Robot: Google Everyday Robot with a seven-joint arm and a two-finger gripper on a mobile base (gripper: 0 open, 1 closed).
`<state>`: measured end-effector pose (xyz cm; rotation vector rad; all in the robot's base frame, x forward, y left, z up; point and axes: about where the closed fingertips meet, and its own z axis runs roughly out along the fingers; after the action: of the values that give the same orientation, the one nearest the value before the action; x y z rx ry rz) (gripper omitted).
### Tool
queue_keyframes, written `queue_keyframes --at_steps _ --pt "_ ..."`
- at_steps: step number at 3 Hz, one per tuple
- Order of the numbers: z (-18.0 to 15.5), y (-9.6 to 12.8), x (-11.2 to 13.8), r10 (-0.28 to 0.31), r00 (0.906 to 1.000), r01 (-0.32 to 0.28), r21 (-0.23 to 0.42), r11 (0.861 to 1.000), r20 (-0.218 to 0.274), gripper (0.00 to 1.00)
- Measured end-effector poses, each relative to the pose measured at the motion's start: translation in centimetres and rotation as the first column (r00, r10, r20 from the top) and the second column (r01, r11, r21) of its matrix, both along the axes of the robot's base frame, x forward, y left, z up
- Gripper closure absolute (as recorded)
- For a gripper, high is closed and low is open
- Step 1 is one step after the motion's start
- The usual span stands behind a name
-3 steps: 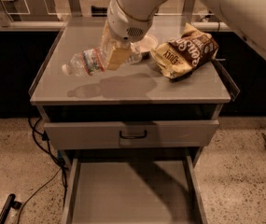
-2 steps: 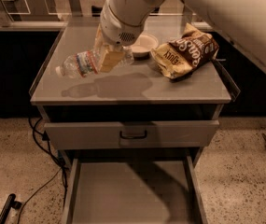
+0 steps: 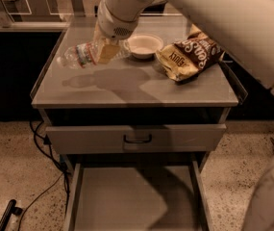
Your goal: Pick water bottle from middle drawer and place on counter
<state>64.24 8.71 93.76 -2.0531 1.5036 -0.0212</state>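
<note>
The water bottle (image 3: 79, 56) is a clear ribbed bottle with a pale label. It lies on its side in the air, just above the left part of the counter (image 3: 127, 88), and its shadow falls on the grey top below it. My gripper (image 3: 105, 49) is shut on the bottle's right end, and its tan fingers (image 3: 108, 52) cover that part. The middle drawer (image 3: 131, 201) is pulled open at the bottom of the view, and its grey floor is bare.
A white bowl (image 3: 144, 44) stands on the counter just right of the gripper. A brown and yellow chip bag (image 3: 189, 57) lies at the right. The closed drawer front with a dark handle (image 3: 137, 139) sits above the open drawer. Cables (image 3: 40, 143) lie on the floor at the left.
My gripper has carried the bottle a little to the left and farther back over the counter. The bowl, the bag and the drawers have not moved.
</note>
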Motion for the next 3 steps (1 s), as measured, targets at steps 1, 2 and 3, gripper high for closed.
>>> queue_keyframes --at_steps 1,2,3 --pt "-0.3 -2.1 1.5 -0.069 0.9973 0.069 0.023 0.997 0.024 1.00" --pt "-0.8 -4.2 1.3 -0.147 0.9887 0.143 0.093 0.985 0.031 1.00" --pt "-2.6 -5.7 1.6 -0.203 0.9791 0.201 0.128 0.971 0.007 1.00"
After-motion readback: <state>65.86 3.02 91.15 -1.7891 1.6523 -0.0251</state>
